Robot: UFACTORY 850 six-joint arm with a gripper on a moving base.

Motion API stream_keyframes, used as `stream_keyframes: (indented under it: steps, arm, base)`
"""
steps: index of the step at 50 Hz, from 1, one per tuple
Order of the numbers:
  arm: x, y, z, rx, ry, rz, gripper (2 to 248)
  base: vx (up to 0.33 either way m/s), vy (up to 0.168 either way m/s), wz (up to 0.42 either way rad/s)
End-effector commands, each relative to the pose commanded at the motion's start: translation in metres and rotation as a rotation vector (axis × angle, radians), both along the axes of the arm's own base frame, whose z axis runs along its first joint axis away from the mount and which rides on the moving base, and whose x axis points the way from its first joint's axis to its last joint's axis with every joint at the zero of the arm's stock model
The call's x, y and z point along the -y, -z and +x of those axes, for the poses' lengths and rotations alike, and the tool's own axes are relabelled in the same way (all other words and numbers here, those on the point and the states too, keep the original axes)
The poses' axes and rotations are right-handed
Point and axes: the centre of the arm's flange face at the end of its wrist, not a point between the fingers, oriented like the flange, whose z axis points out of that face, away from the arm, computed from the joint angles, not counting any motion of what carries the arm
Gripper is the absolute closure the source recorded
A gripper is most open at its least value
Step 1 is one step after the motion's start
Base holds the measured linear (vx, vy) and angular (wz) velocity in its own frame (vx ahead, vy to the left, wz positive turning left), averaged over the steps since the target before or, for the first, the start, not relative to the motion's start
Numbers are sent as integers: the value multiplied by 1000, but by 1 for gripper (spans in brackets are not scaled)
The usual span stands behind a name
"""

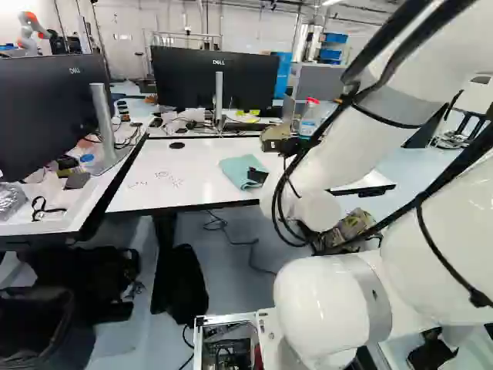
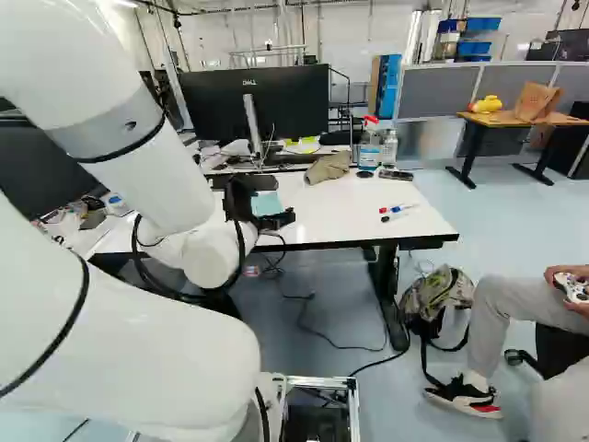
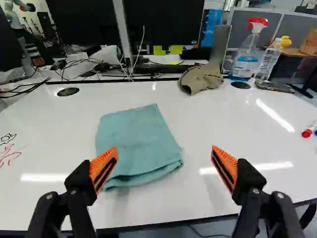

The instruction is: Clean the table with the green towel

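In the right base view my gripper [image 2: 278,201] hangs over the near part of the white table [image 1: 185,166]. The green towel [image 3: 138,146] lies folded flat on the tabletop, ahead of the gripper [image 3: 163,166] in the wrist view. The orange-padded fingers stand wide apart with nothing gripped; one overlaps the towel's near corner in that view. The left base view shows the towel [image 1: 237,169] partly hidden by a black finger. Red and black pen marks [image 3: 9,152] are on the tabletop beside the towel.
A brown cloth [image 3: 200,78], a spray bottle [image 3: 245,52] and another bottle [image 3: 269,60] stand along the far edge. Markers [image 2: 396,210] lie near the table's right end. Monitors [image 1: 216,77] rise behind. A person sits right of the table, beside a backpack [image 2: 440,295].
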Motion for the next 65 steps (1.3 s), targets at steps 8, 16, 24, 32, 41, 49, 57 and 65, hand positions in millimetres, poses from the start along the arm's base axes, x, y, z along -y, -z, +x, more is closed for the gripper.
stream_keyframes:
  steps: [8,16,24,32,41,49,57,65]
  arm:
    - [-10,-13,19,27,-34,0,3]
    - [-18,-22,31,46,-59,1,3]
    - [-27,-27,40,57,-87,2,3]
    - [-37,-28,49,53,-116,3,3]
    - [-49,-29,59,50,-148,4,3]
    - [-55,-30,69,46,-161,4,3]
    - [-57,-29,76,31,-164,3,3]
    - [-59,-27,83,-2,-165,0,3]
  base:
    - [0,0,0]
    - [0,0,0]
    - [0,0,0]
    - [0,0,0]
    - [0,0,0]
    - [0,0,0]
    - [0,0,0]
    - [0,0,0]
